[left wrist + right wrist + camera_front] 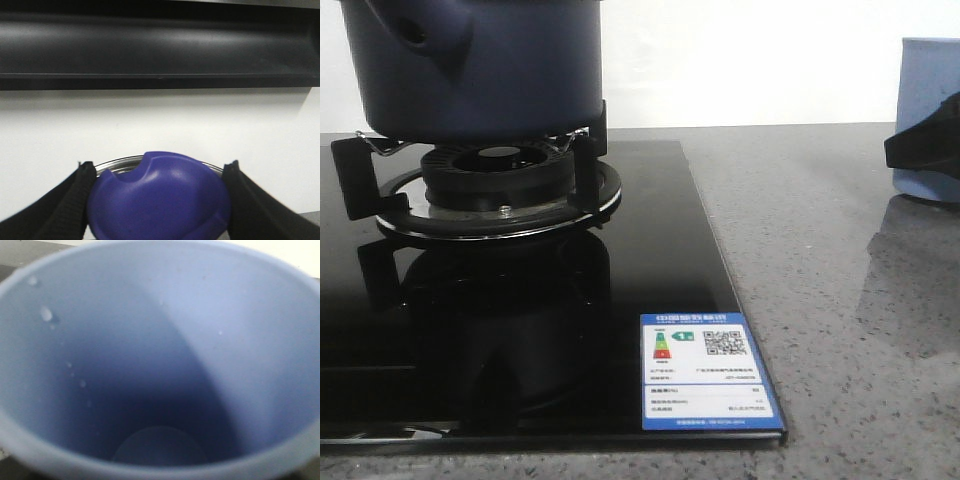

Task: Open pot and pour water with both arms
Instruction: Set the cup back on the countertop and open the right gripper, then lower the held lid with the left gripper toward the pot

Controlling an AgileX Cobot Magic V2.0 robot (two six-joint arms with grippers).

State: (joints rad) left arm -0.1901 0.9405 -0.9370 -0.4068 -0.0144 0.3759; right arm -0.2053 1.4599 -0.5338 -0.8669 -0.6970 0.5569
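The dark navy pot (480, 70) stands on the gas burner (500, 185) at the back left, its tubular handle (418, 35) pointing to the front left. Its top is cut off by the frame. In the left wrist view my left gripper (160, 166) is shut on the blue lid knob (160, 200), with the metal lid rim (117, 163) behind it, against a white wall. At the right edge my right gripper (925, 150) grips the light-blue cup (930, 90), which stands on the counter. The cup's inside (160, 365) fills the right wrist view, with droplets on its wall; the fingers are hidden there.
A black glass cooktop (520, 340) with a blue-and-white label (705, 370) covers the left of the grey speckled counter (820, 300). A black hood (160, 50) runs along above the wall in the left wrist view.
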